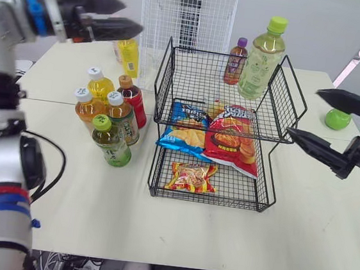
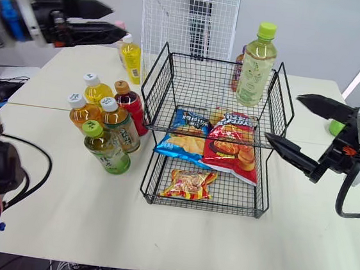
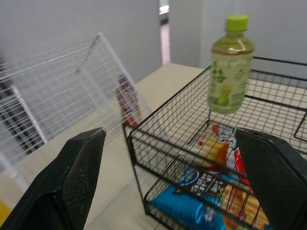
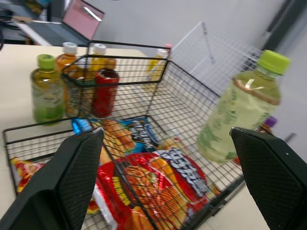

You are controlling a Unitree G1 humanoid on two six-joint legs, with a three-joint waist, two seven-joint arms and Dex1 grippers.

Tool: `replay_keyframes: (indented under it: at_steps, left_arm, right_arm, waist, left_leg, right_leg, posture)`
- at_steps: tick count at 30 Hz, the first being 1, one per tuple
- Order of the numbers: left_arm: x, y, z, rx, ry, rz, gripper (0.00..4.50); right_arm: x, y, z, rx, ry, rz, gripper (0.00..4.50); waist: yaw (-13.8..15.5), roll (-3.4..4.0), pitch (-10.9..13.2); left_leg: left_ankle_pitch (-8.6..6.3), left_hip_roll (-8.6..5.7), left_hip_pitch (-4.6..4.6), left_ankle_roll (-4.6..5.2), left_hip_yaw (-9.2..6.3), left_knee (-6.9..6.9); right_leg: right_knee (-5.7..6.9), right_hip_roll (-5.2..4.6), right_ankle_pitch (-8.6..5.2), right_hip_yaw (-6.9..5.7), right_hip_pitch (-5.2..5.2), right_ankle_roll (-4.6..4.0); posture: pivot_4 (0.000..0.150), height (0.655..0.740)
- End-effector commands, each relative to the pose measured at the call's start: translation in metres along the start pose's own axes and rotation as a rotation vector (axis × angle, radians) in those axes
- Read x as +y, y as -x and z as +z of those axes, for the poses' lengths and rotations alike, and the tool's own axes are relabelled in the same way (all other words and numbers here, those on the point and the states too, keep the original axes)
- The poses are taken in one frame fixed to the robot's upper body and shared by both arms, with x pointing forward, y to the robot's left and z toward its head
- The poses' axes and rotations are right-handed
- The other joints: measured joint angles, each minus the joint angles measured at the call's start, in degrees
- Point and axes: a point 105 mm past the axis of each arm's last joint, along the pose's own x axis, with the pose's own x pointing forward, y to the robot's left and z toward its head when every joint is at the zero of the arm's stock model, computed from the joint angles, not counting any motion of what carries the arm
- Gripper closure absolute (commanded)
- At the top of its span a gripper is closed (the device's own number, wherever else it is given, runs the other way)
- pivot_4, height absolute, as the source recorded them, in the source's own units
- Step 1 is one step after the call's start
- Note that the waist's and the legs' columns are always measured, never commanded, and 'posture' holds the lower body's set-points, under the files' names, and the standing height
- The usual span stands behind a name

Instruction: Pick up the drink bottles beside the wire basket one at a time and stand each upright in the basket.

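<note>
Both pincers were spread and empty: the left pincer [image 1: 129, 17] hovered left of the wire basket [image 1: 167, 75], the right pincer [image 1: 303, 114] right of it. One green tea bottle [image 1: 261, 58] stood upright in the basket's upper tier. Five bottles clustered left of the basket. Recommended: grip the free-standing green-capped bottle [image 1: 110, 142] mid-body, sparing its neighbours, and lift it clear of the rim. The pale worktop [image 1: 157, 229] was level, with a grey wall [image 1: 321, 21] behind the basket.

wire basket [image 1: 162, 81] black | tall bottle [image 1: 260, 63] pale green, lime cap | blue chip bag [image 1: 183, 132] | red chip bag [image 1: 234, 144] | table [image 1: 126, 219] cream

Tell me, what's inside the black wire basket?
One green-capped bottle stands upright up top. Below lie a blue bag and red bag, partly under the shelf, and a small bag.
</note>
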Motion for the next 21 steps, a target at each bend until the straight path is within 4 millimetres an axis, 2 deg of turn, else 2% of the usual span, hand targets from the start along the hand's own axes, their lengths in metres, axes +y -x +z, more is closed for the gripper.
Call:
replay_keyframes:
  at_steps: [1, 8, 11, 15, 21]
  left_arm:
    - [-0.003, 0.038, 0.004, -0.006, -0.032, 0.088, 0.05]
    - [-0.007, 0.1, -0.052, 0.128, 0.062, 0.227, 0.05]
    - [-0.011, 0.114, -0.074, 0.126, 0.114, 0.287, 0.05]
    - [-0.016, 0.114, -0.094, 0.115, 0.166, 0.328, 0.05]
    - [-0.009, 0.099, -0.111, 0.048, 0.188, 0.466, 0.05]
  right_arm:
    - [0.004, -0.01, 0.01, -0.037, 0.028, 0.124, 0.0]
    - [0.009, -0.036, 0.015, -0.085, 0.013, 0.331, 0.0]
    - [0.012, -0.044, 0.014, -0.096, 0.013, 0.374, 0.0]
    - [0.018, -0.048, 0.011, -0.101, 0.008, 0.394, 0.0]
    - [0.026, -0.046, 0.01, -0.114, 0.0, 0.388, 0.0]
  waist:
    - [0.0, 0.0, 0.0]
    - [-0.1, 0.02, 0.0]
    - [0.2, 0.02, 0.0]
    - [1.2, 0.01, 0.0]
    - [1.3, -0.02, 0.0]
  left_leg:
    - [0.0, -0.01, 0.01, 0.0, 0.0, 0.02]
    - [-0.01, 0.07, 0.15, 0.01, 0.01, -0.02]
    - [-0.01, 0.13, 0.15, 0.01, 0.02, -0.03]
    - [-0.01, 0.15, 0.12, 0.01, 0.02, -0.02]
    - [-0.01, 0.08, 0.12, 0.02, 0.02, 0.0]
  right_leg:
    - [0.0, -0.02, 0.0, 0.0, 0.04, 0.0]
    - [0.02, -0.03, 0.0, -0.01, 0.07, -0.01]
    - [0.02, -0.08, -0.01, -0.02, 0.04, -0.03]
    - [0.01, -0.19, -0.01, -0.04, 0.03, -0.03]
    - [0.01, -0.33, 0.0, -0.05, 0.09, -0.01]
  posture:
    - [0.15, 0.736]
    - [0.15, 0.736]
    - [0.15, 0.736]
    - [0.15, 0.736]
    - [0.15, 0.736]
